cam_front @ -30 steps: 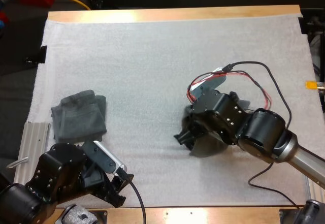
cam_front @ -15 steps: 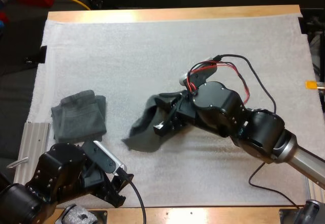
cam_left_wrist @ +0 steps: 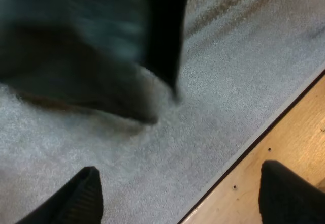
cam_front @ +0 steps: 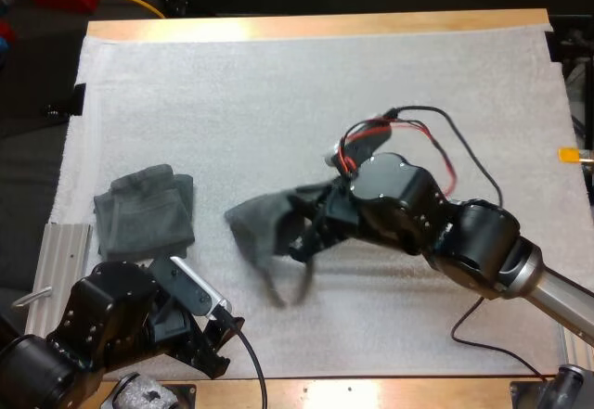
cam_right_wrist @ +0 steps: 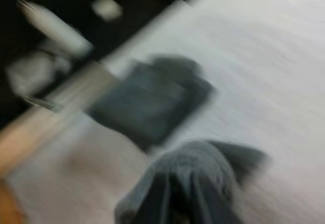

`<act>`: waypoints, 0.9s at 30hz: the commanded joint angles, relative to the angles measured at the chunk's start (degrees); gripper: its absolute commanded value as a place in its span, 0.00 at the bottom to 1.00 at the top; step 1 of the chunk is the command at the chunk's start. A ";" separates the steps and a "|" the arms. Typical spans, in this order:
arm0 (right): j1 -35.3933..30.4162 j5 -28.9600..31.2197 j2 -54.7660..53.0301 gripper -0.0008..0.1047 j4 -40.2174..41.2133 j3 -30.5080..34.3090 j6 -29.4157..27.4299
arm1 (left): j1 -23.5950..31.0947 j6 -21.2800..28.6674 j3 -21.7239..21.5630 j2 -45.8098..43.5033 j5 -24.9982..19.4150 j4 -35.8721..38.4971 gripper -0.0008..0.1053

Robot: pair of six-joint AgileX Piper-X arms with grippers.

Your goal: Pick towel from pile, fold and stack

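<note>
The counter (cam_front: 371,24) carries a white mat (cam_front: 278,103) over nearly all of its top. Over the mat's middle the right arm (cam_front: 436,219) has its jaws clenched on 1 crumpled towel (cam_front: 260,228), which hangs bunched from them, while the left arm (cam_front: 102,325) sits at the near edge with its jaws released, both fingers (cam_left_wrist: 84,196) apart above the mat's border. 1 folded towel (cam_front: 144,212) lies flat on the mat's left side, apart from the crumpled one.
</note>
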 commanded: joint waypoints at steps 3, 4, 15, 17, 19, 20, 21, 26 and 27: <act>0.04 6.73 -0.43 0.02 8.78 -0.36 -3.59 | -0.26 -0.54 -0.35 -0.30 -0.38 0.04 0.60; 0.04 8.54 -0.43 0.02 10.97 -0.36 -4.16 | -0.26 -0.54 -0.35 -0.30 -0.38 -0.13 0.60; 0.04 18.70 -0.43 0.02 18.33 5.66 -5.20 | -0.26 -0.54 -0.35 -0.30 0.07 -0.22 0.60; 0.04 21.81 -0.43 0.02 17.09 9.31 -5.20 | -0.26 -0.54 -0.35 -0.30 0.07 -0.22 0.60; -0.08 24.00 -0.43 0.02 16.03 11.69 -5.20 | -0.26 -0.54 -0.35 -0.30 0.07 -0.22 0.60; -0.09 25.36 -0.43 0.02 15.30 13.16 -5.20 | -0.26 -0.54 -0.23 -0.30 0.07 -0.22 0.60; -0.09 25.98 -0.43 0.02 14.82 13.90 -5.20 | -0.26 -0.54 -0.16 -0.30 0.21 -0.22 0.60; -1.04 29.70 -0.43 0.02 12.20 17.44 -5.09 | -0.26 -0.54 0.76 -0.16 6.37 -0.33 0.67; -1.37 29.69 -0.43 0.02 12.13 17.49 -5.09 | -0.26 -0.54 0.89 -0.16 7.43 -0.58 0.67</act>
